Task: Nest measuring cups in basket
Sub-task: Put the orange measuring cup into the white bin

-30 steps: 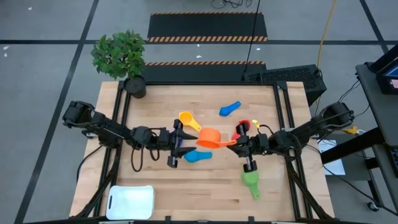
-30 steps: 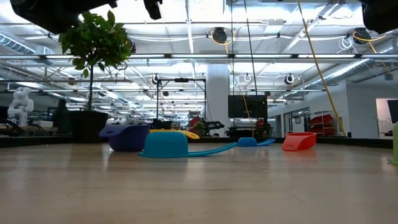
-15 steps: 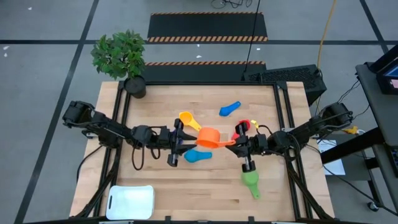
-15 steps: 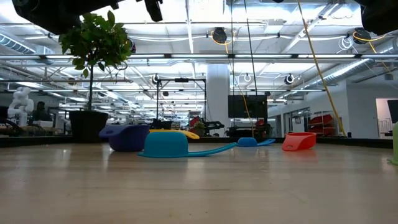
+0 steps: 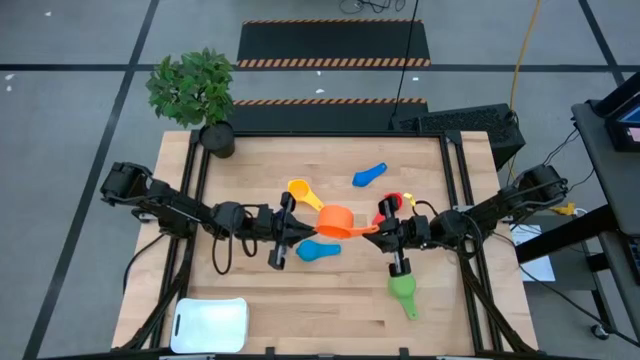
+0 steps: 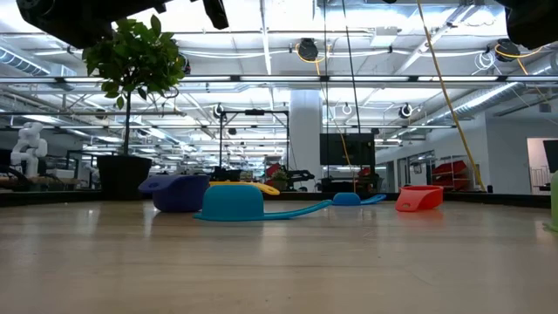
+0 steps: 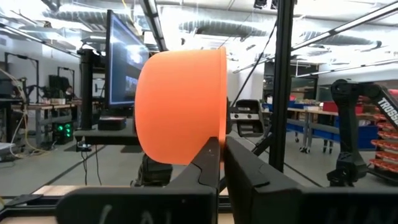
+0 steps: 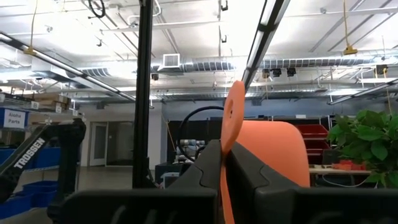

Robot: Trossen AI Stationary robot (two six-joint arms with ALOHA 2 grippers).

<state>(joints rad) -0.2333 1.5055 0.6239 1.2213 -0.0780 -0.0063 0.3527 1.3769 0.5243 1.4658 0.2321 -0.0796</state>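
With both arms meeting over the middle of the worktop [image 5: 250,290], the step in hand reads as a handover of the orange measuring cup [image 5: 337,221], held in the air between them.

Left to right in the high view: white basket [image 5: 210,325] at the near left corner, nothing in it. Left gripper [image 5: 296,233] has its fingers [image 7: 211,163] clenched on the orange cup's bowl rim. Yellow cup [image 5: 300,190] just behind, light blue cup [image 5: 318,250] just in front, both on the wood. Right gripper [image 5: 381,232] pinches the orange cup's flat handle [image 8: 232,124]. Blue cup [image 5: 369,176] lies farther back, red cup [image 5: 390,203] beside the right arm, green cup [image 5: 403,290] near the front right.

Next move, as a judgement: the right fingers must let go before the left arm can carry the cup to the basket, which lies well apart from the handover.

Wrist views show both grips plainly; the high view does not. The low view shows only the cups resting on the worktop and no grip at all.
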